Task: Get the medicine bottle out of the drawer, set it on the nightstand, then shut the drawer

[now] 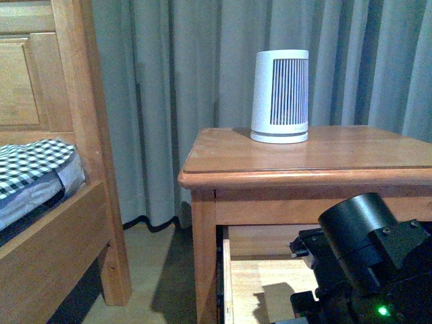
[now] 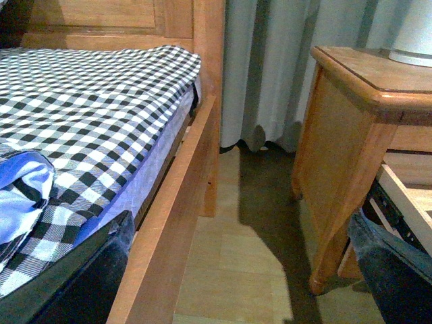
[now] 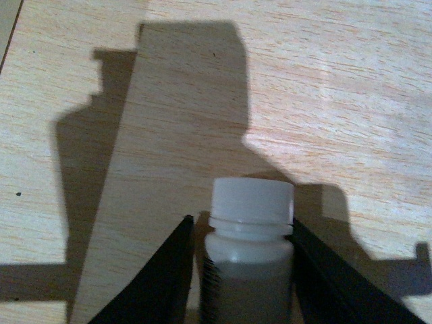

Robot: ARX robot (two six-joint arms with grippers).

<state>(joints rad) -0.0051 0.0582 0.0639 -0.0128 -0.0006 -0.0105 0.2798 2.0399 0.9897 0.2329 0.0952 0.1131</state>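
The honey-brown nightstand (image 1: 304,152) stands at the right of the front view, its upper drawer (image 1: 270,280) pulled open and showing pale wood inside. My right arm (image 1: 368,263) reaches down into the drawer. In the right wrist view my right gripper (image 3: 246,270) is shut on the small white medicine bottle (image 3: 250,233), its cap pointing away, over the pale drawer floor (image 3: 270,88). My left gripper (image 2: 236,270) is open and empty, low over the floor between the bed and the nightstand (image 2: 351,121).
A white tapered appliance with dark slats (image 1: 280,96) stands at the back of the nightstand top. A wooden bed frame (image 1: 74,135) with checked bedding (image 2: 88,115) is at the left. Grey curtains (image 1: 175,88) hang behind. Wood floor (image 2: 236,256) lies between.
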